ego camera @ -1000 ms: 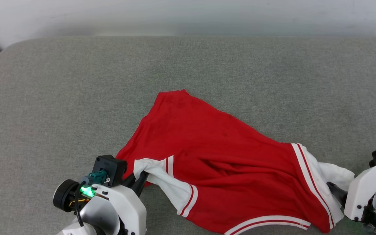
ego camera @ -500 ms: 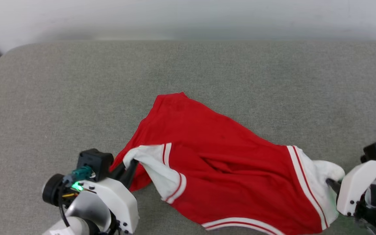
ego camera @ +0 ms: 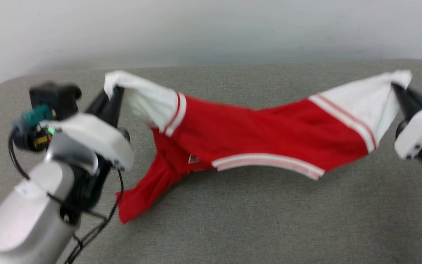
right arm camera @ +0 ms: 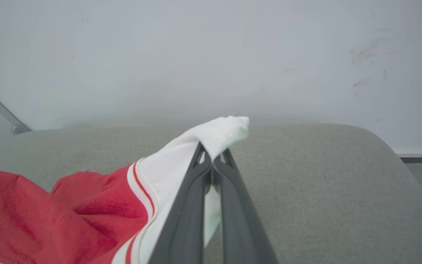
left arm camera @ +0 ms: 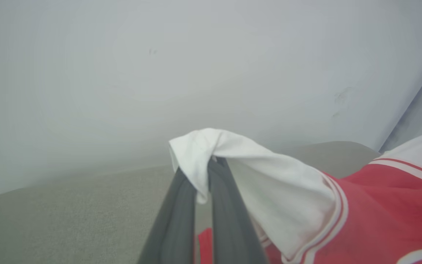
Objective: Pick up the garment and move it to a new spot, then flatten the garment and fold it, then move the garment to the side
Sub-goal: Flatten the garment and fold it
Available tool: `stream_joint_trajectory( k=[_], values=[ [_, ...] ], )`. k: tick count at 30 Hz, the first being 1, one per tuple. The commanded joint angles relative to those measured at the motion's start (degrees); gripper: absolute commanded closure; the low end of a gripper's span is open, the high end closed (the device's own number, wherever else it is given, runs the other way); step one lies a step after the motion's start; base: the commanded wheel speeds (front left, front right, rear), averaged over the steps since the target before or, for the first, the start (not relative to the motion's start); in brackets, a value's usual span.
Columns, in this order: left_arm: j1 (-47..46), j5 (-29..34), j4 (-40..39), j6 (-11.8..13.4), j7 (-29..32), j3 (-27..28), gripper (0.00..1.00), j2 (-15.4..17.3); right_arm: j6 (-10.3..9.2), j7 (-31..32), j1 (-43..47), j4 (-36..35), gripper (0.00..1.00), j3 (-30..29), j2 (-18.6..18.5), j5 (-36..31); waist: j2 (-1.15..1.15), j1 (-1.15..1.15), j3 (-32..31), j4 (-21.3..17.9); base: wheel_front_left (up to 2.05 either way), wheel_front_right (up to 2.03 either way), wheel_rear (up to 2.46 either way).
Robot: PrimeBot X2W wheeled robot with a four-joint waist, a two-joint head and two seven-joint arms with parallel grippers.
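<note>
The garment [ego camera: 255, 135], a red shirt with white sleeves and red-white striped trim, hangs stretched in the air between my two grippers above the grey cushion. My left gripper [ego camera: 113, 91] is shut on the tip of one white sleeve [left arm camera: 211, 150]. On the other side, my right gripper [ego camera: 397, 88] is shut on the opposite white sleeve [right arm camera: 218, 137]. The red body sags in the middle, and its lower left corner [ego camera: 137, 201] trails onto the cushion. The lettering is hidden.
A broad grey upholstered surface [ego camera: 269, 227] lies below, with rounded corners at left and right. A pale wall [ego camera: 211, 29] runs close behind it. A black cable [ego camera: 97, 227] hangs from my left arm.
Both grippers have risen and spread apart with the sleeves, lifting the garment off the cushion. The right gripper has shut on its sleeve. The head view has tilted up.
</note>
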Motion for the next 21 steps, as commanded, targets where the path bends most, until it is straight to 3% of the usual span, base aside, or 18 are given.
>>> stream_joint_trajectory(
  k=[1,10,21],
  values=[
    [-2.72,-0.17,1.92,-0.80,-0.34,0.44,1.00,-0.84,-0.02,-0.87,-2.77,0.58,1.00,-0.05,0.48,-0.65,0.00,0.00,0.03,-0.23,0.00,0.00,0.00],
    [-27.41,1.79,22.71,-7.25,-3.87,1.70,1.00,-7.90,-0.02,-7.05,-24.12,8.48,1.00,0.12,0.88,-4.74,0.00,0.00,5.21,-0.19,0.00,0.00,0.00],
    [-50.84,5.85,37.87,-11.67,-7.98,2.69,1.00,-8.87,-0.02,-14.32,-48.46,20.67,1.00,2.16,1.16,-8.06,0.00,0.00,14.56,-1.55,0.00,0.00,0.00]
  ],
)
